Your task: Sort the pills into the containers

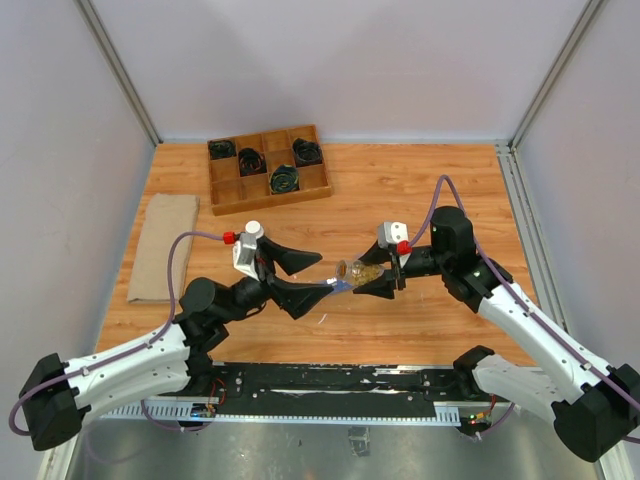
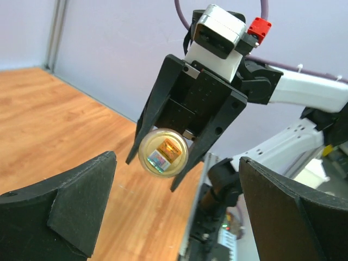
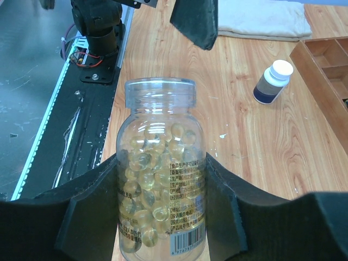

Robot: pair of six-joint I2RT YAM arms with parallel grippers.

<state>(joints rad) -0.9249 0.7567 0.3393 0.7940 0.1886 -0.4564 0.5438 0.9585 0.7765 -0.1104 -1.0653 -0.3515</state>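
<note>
Bright, even light is falling from above on the table [image 1: 420,190], and the arms are casting only soft, pale shadows on the wood toward its near edge. In the right wrist view the clear bottle [image 3: 161,163] is showing sharp, with small white glints on its shoulder and rim. In the left wrist view the near black fingers [image 2: 76,206] are looking soft and slightly out of focus.

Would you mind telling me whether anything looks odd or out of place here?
The pill bottle lies sideways in the right hand, in mid-air, mouth toward the open left hand. I cannot tell if it is capped. No spill shows.
</note>
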